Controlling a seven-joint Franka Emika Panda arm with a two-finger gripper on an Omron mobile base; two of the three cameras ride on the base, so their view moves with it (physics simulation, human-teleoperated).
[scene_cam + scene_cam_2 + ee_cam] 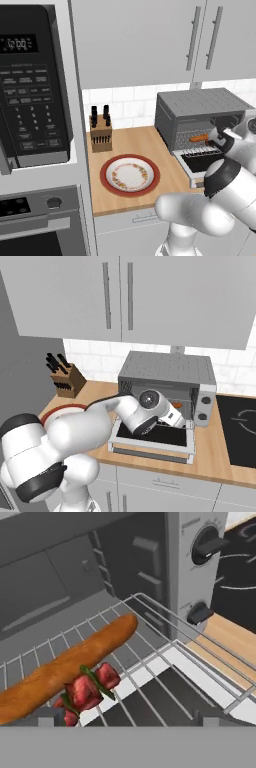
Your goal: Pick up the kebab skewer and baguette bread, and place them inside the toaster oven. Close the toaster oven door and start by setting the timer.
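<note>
With jaws wide and empty, we judge the toaster oven door (150,442), at 6 o'clock below the baguette bread (65,669) and kebab skewer (90,691), stiff and hinged, best lifted by its handle edge.

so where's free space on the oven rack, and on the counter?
On the wire rack, only a strip toward the knobs and the front are bare. The rest is crowded: the baguette lies diagonally with the kebab skewer against it. The open gripper sits at the rack's front edge. On the counter, the plate is bare.
</note>
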